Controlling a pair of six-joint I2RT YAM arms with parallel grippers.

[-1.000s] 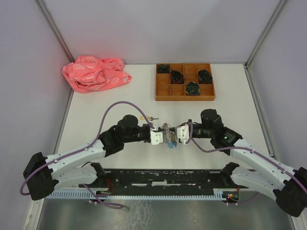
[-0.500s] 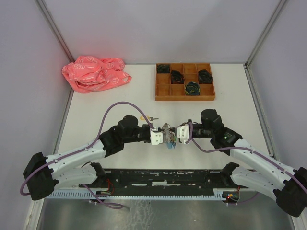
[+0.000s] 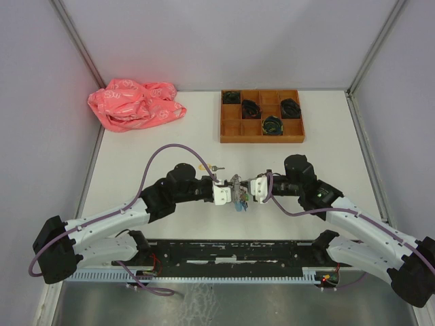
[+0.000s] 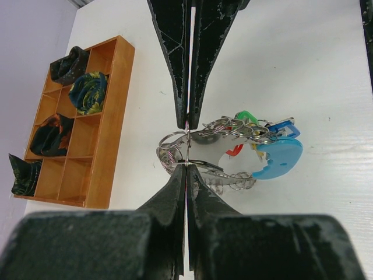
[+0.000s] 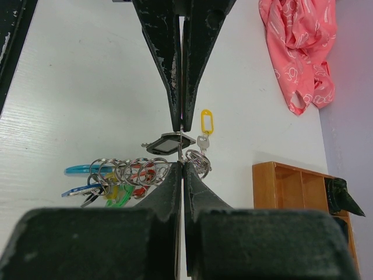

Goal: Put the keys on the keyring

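Observation:
The keyring (image 3: 238, 193) hangs between both arms above the middle of the table. In the left wrist view it (image 4: 233, 129) is a hoop strung with silver rings, a light-blue curved piece (image 4: 278, 157) and green, red and blue tags. My left gripper (image 4: 187, 146) is shut on its thin wire at one end. My right gripper (image 5: 182, 149) is shut on the wire at the other end, beside a row of rings (image 5: 125, 169). One of the keys (image 5: 202, 142), with a yellow tag (image 5: 205, 122), lies on the table (image 3: 209, 167) just beyond the left gripper (image 3: 230, 192).
A wooden tray (image 3: 262, 139) with black coiled bundles in its compartments stands at the back right. A crumpled pink bag (image 3: 134, 104) lies at the back left. Grey walls close in the table on three sides.
The tags hanging under the keyring have shifted slightly left. Both grippers stay shut on it in the same place.

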